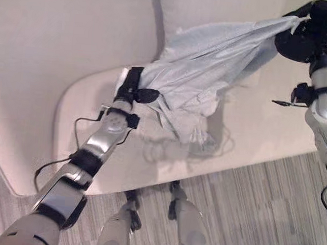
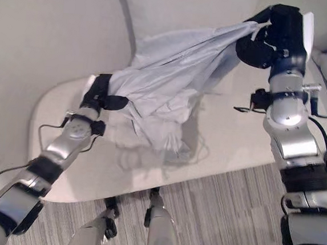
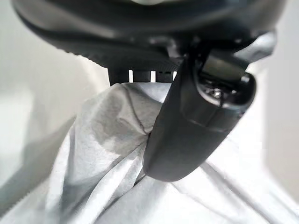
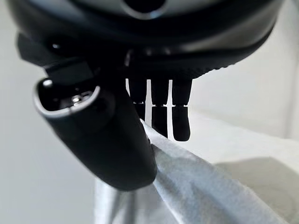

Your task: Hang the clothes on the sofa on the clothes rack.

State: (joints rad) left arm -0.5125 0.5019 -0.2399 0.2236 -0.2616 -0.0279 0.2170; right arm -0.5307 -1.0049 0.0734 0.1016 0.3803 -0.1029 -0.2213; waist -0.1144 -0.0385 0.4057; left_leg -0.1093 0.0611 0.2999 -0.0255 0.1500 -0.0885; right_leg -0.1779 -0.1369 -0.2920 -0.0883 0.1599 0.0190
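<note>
The left hand (image 2: pixel 100 97) is gripping one end of the pale grey shirt (image 2: pixel 174 66), thumb curled onto the cloth; the shirt is hanging stretched above the cream sofa (image 2: pixel 231 128), its loose middle drooping toward the seat; the right hand (image 2: pixel 271 40) is pinching the other end, raised higher, thumb and fingers closed on it.

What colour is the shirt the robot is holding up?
Pale grey-blue shirt, plain, clearest in the right eye view.
</note>
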